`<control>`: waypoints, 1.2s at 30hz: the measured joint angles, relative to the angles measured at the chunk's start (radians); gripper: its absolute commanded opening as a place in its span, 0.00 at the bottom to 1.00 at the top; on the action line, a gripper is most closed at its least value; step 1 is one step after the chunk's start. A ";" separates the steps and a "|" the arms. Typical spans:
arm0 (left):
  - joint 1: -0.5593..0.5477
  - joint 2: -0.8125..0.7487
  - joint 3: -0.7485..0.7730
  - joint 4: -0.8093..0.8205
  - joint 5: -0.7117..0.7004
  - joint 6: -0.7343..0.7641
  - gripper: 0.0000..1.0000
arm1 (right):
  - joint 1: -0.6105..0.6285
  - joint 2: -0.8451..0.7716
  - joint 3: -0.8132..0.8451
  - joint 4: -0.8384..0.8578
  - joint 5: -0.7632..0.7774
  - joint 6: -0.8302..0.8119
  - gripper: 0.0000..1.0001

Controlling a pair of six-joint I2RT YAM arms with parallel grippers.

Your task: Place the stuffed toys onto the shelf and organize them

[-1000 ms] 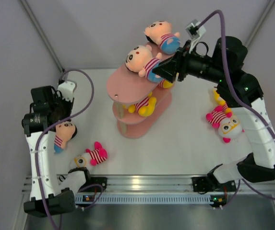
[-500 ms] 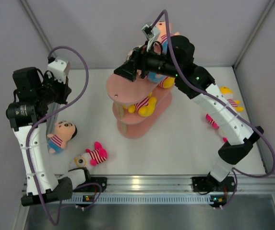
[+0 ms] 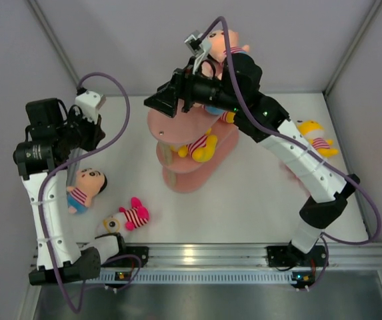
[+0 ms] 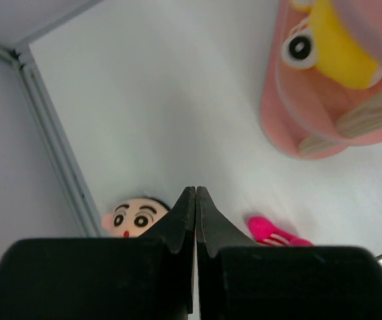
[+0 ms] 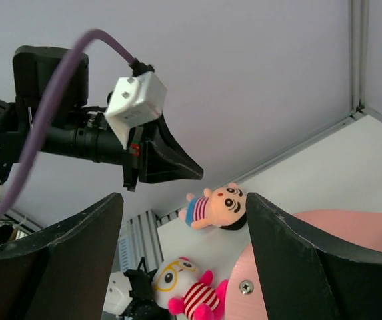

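The salmon-pink shelf (image 3: 167,127) stands mid-table. A yellow toy (image 3: 201,145) lies on its middle tier. A peach-headed doll (image 3: 225,41) shows at the shelf's far top, partly behind my right arm. My right gripper (image 3: 149,102) is open and empty, held past the top tier's left end (image 5: 311,233). My left gripper (image 3: 97,135) is shut and empty, raised above the table. Below it lie a peach-headed doll (image 3: 84,189) and a pink white-faced toy (image 3: 125,218). Both also show in the right wrist view: the doll (image 5: 217,207) and the pink toy (image 5: 187,290).
A yellow toy (image 3: 314,137) lies at the right of the table, and a pink one is mostly hidden under my right arm. The left wall's rail (image 4: 51,133) runs close beside my left gripper (image 4: 195,190). The shelf's lower tier (image 4: 291,100) is to its right.
My right arm swung from the shelf's right side across its top to the left, covering one doll there. My left arm rose a little higher above the table.
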 measured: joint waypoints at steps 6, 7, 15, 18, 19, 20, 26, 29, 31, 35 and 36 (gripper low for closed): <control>0.003 -0.011 -0.283 -0.003 -0.247 0.055 0.15 | 0.002 -0.055 -0.085 -0.001 0.033 -0.024 0.75; 0.015 0.006 -0.344 -0.002 -0.280 0.065 0.39 | 0.002 -0.063 -0.093 -0.002 0.036 -0.026 0.75; 0.161 0.169 -0.513 0.107 -0.465 0.098 0.82 | 0.004 -0.109 -0.123 -0.003 0.050 -0.052 0.75; 0.186 0.268 -0.512 0.182 -0.512 0.103 0.84 | 0.006 -0.119 -0.137 -0.007 0.056 -0.059 0.75; 0.196 0.308 -0.512 0.201 -0.517 0.105 0.85 | 0.006 -0.120 -0.142 -0.009 0.058 -0.061 0.75; 0.208 0.353 -0.513 0.219 -0.520 0.107 0.87 | 0.006 -0.121 -0.143 -0.012 0.063 -0.063 0.75; 0.255 0.481 -0.552 0.278 -0.512 0.111 0.45 | 0.006 -0.129 -0.155 -0.027 0.087 -0.078 0.74; 0.255 0.475 -0.553 0.290 -0.497 0.101 0.00 | 0.006 -0.130 -0.156 -0.030 0.093 -0.082 0.73; 0.255 0.459 -0.554 0.294 -0.478 0.101 0.00 | 0.007 -0.130 -0.156 -0.031 0.097 -0.084 0.73; 0.255 0.334 -0.555 0.299 -0.423 0.076 0.00 | 0.010 -0.133 -0.156 -0.032 0.109 -0.090 0.72; 0.255 0.290 -0.553 0.298 -0.407 0.067 0.00 | 0.014 -0.134 -0.156 -0.031 0.115 -0.096 0.73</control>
